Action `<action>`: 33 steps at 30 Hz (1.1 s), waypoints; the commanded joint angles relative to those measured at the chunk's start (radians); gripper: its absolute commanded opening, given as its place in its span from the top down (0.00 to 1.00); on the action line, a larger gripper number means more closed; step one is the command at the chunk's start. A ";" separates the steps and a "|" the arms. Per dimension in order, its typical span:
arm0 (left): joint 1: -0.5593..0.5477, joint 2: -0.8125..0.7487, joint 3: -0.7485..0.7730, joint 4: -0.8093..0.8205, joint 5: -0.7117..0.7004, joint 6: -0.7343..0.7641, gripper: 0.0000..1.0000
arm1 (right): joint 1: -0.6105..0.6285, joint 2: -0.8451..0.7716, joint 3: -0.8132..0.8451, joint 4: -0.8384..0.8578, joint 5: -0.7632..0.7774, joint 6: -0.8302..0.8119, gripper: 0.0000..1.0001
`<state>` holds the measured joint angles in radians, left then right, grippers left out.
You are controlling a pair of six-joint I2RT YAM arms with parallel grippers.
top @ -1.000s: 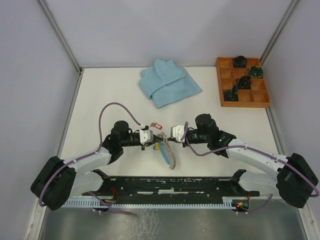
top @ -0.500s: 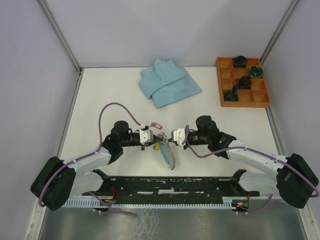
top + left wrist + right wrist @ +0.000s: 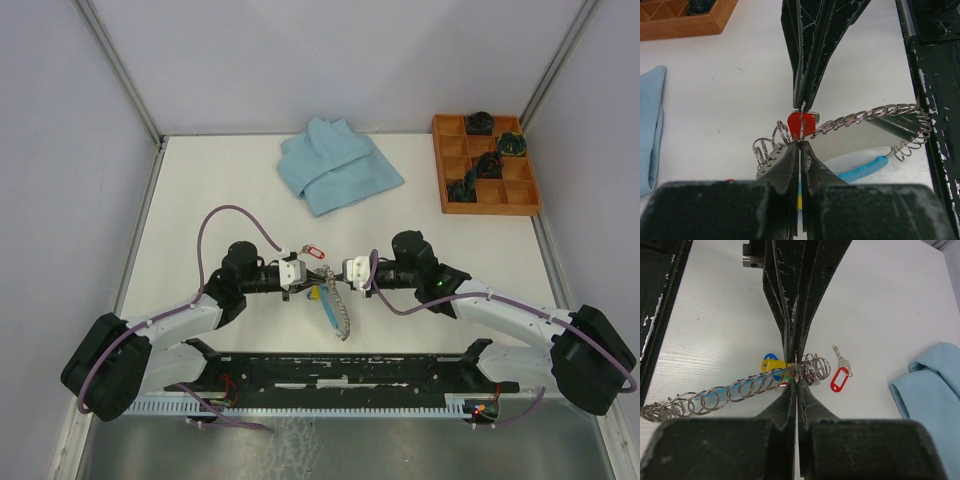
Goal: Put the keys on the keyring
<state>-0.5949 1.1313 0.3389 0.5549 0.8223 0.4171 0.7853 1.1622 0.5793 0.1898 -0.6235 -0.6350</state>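
Note:
The keyring (image 3: 338, 310) is a grey coil with a light-blue segment (image 3: 865, 170), lying between the arms; it also shows in the right wrist view (image 3: 730, 392). My left gripper (image 3: 312, 279) and right gripper (image 3: 335, 279) meet tip to tip at its upper end. Both are shut on a thin wire loop of the coil (image 3: 801, 134). A red tag (image 3: 802, 122) sits right at the pinch. Yellow (image 3: 772, 364) and blue (image 3: 769, 356) tags hang on the coil. One key with a red tag (image 3: 840, 377) lies loose on the table beside the coil end (image 3: 313, 250).
A folded light-blue cloth (image 3: 335, 165) lies at the back centre. A wooden compartment tray (image 3: 520, 195) with dark objects stands at the back right. The black base rail (image 3: 340, 365) runs along the near edge.
My right gripper has stayed put. The left gripper, the coil and the loose red-tagged key stay put.

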 commanded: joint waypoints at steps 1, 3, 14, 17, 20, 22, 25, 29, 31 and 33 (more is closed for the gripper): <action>0.006 -0.030 0.005 0.051 0.033 0.055 0.97 | 0.007 0.005 0.008 0.043 0.001 -0.012 0.99; 0.006 -0.030 0.004 0.051 0.032 0.054 0.97 | 0.008 0.004 0.010 0.037 -0.002 -0.014 0.99; 0.006 -0.026 0.006 0.051 0.035 0.051 0.97 | 0.013 0.001 0.011 0.031 -0.010 -0.015 0.99; 0.006 -0.027 0.006 0.051 0.038 0.051 0.97 | 0.012 0.003 0.015 0.026 -0.014 -0.015 0.99; 0.006 -0.025 0.006 0.053 0.039 0.050 0.97 | 0.015 0.009 0.017 0.020 -0.020 -0.015 0.99; 0.005 -0.024 0.005 0.054 0.038 0.049 0.97 | 0.017 0.010 0.022 0.011 -0.023 -0.017 0.99; 0.005 -0.026 0.006 0.054 0.041 0.049 0.97 | 0.018 0.013 0.025 0.005 -0.022 -0.020 0.99; 0.006 -0.026 0.005 0.054 0.045 0.049 0.97 | 0.020 0.020 0.025 0.007 -0.022 -0.020 0.99; 0.006 -0.025 0.006 0.057 0.048 0.046 0.97 | 0.021 0.022 0.027 0.009 -0.022 -0.020 0.99; 0.005 -0.024 0.005 0.059 0.048 0.045 0.97 | 0.023 0.024 0.028 0.010 -0.026 -0.020 0.99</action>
<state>-0.5949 1.1294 0.3374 0.5549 0.8391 0.4171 0.7986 1.1801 0.5793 0.1848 -0.6266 -0.6495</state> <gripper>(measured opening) 0.043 0.012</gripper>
